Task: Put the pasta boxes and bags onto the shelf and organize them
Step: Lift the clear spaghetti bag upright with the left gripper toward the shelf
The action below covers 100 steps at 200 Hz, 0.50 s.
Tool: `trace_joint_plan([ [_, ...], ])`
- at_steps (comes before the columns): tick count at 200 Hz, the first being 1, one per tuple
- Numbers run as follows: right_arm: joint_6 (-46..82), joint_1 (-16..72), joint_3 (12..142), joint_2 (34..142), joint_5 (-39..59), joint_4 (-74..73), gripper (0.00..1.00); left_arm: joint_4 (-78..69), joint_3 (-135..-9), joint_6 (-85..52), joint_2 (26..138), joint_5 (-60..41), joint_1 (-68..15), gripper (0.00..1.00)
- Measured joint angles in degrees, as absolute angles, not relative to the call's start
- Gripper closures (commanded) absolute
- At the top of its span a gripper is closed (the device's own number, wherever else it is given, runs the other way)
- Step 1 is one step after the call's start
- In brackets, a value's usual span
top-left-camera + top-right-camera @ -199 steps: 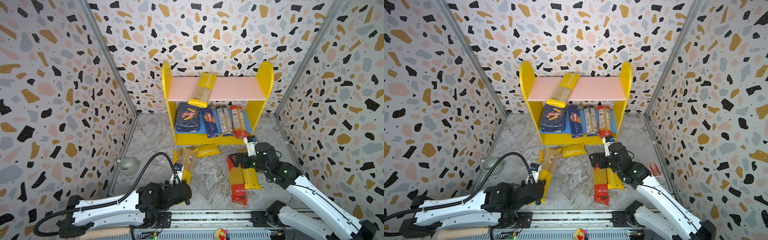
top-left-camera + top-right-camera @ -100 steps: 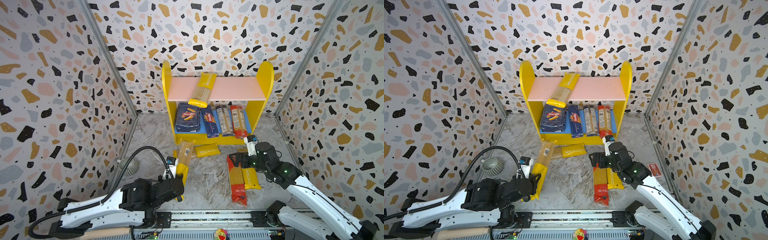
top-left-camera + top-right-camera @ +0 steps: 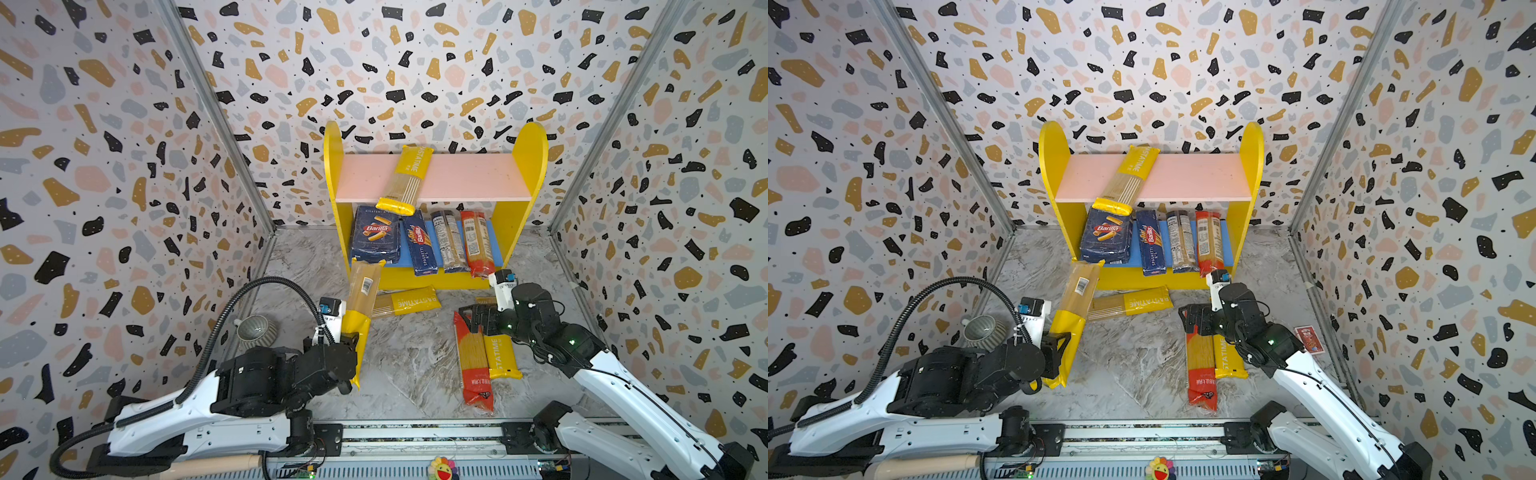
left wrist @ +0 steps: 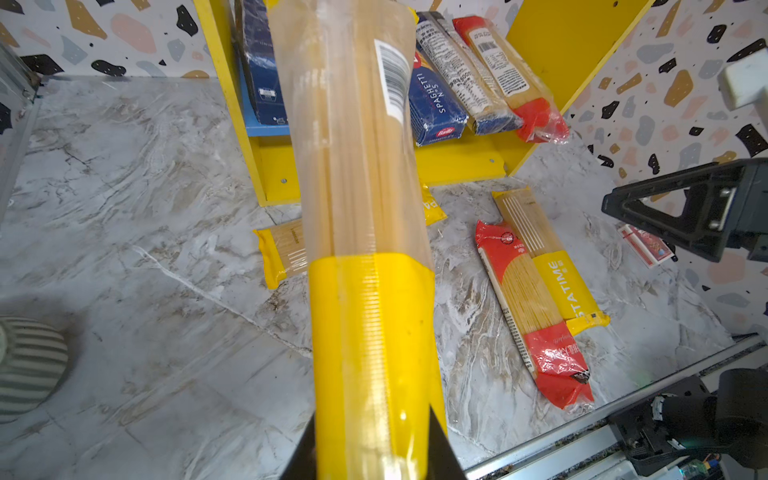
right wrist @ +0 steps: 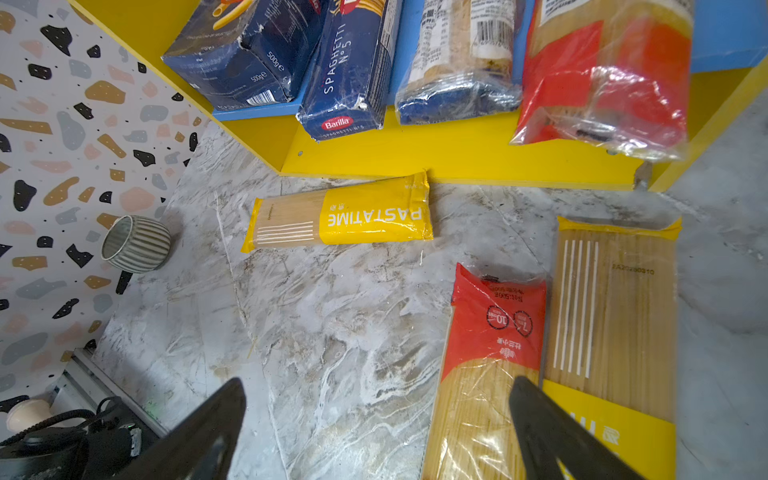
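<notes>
My left gripper (image 3: pixel 351 338) is shut on the yellow end of a yellow-and-clear spaghetti bag (image 4: pixel 365 208), held off the floor with its clear end near the lower left of the shelf (image 3: pixel 528 149). On the blue lower board lie the wide box (image 3: pixel 376 235), the narrow box (image 3: pixel 422 245), a dark-labelled clear bag (image 3: pixel 448 241) and a red bag (image 3: pixel 476 241). A yellow bag (image 3: pixel 405 178) lies across the pink board, overhanging its front. My right gripper (image 5: pixel 376 386) stands open above a red bag (image 5: pixel 490 353) and a yellow bag (image 5: pixel 615 316) on the floor.
Another yellow bag (image 3: pixel 405 301) lies on the floor just in front of the shelf. A ribbed grey bowl (image 3: pixel 253 330) stands at the left wall. A small red card pack (image 3: pixel 1308 338) lies by the right wall. The arms' rail (image 3: pixel 415 434) runs along the front edge.
My left gripper has lifted the yellow-and-clear bag off the floor and carried it toward the shelf, its far end now at the shelf's lower left. The right arm has not moved.
</notes>
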<state>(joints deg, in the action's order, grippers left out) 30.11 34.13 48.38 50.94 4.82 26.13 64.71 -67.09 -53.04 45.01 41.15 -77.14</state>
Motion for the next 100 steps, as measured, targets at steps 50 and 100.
trace_joint_plan([
  [50, 29.47, 32.80, 48.77, 50.94, 6.11, 25.87, 0.01, 66.65, -75.22, -50.11, 48.88, 43.92, -77.14, 1.00],
  [100, 29.17, 31.27, 49.28, 50.94, 7.62, 25.28, 0.01, 68.95, -82.61, -47.90, 51.57, 46.02, -77.14, 1.00],
])
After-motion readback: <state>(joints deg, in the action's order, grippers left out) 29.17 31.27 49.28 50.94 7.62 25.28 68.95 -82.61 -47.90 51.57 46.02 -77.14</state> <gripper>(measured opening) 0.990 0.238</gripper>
